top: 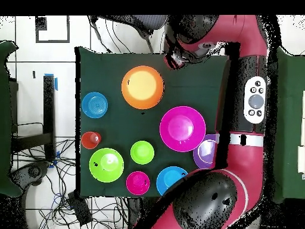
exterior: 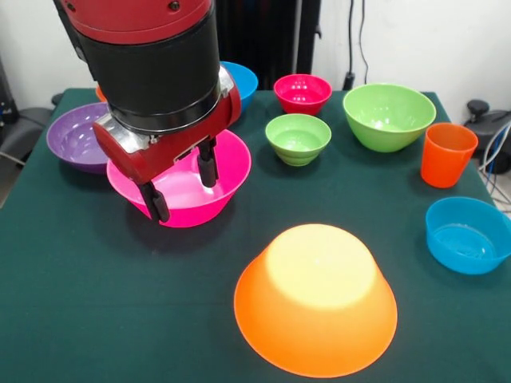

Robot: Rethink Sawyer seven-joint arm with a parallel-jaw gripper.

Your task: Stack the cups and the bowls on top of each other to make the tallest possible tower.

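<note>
The largest orange bowl [exterior: 315, 299] [top: 143, 87] rests rim down near the table's front, with nothing on it. My gripper [exterior: 183, 185] [top: 177, 58] hangs high, open and empty. In the front view its fingers [exterior: 158, 203] overlap the upright pink bowl [exterior: 227, 179] [top: 182, 128], but the overhead view places it beside the orange bowl near the table edge. The orange-red cup [exterior: 448, 154] [top: 90, 140] stands upright at the side. Purple [exterior: 76, 137], small green [exterior: 298, 138], large green [exterior: 389, 116], red [exterior: 303, 93] and blue [exterior: 467, 234] bowls all sit upright and apart.
Another blue bowl [exterior: 243, 80] [top: 171, 179] sits at the far side, partly hidden by the arm in the front view. The arm [top: 238, 119] runs along one side of the table, over the purple bowl [top: 205, 152]. Cables lie off the table edge [top: 77, 119].
</note>
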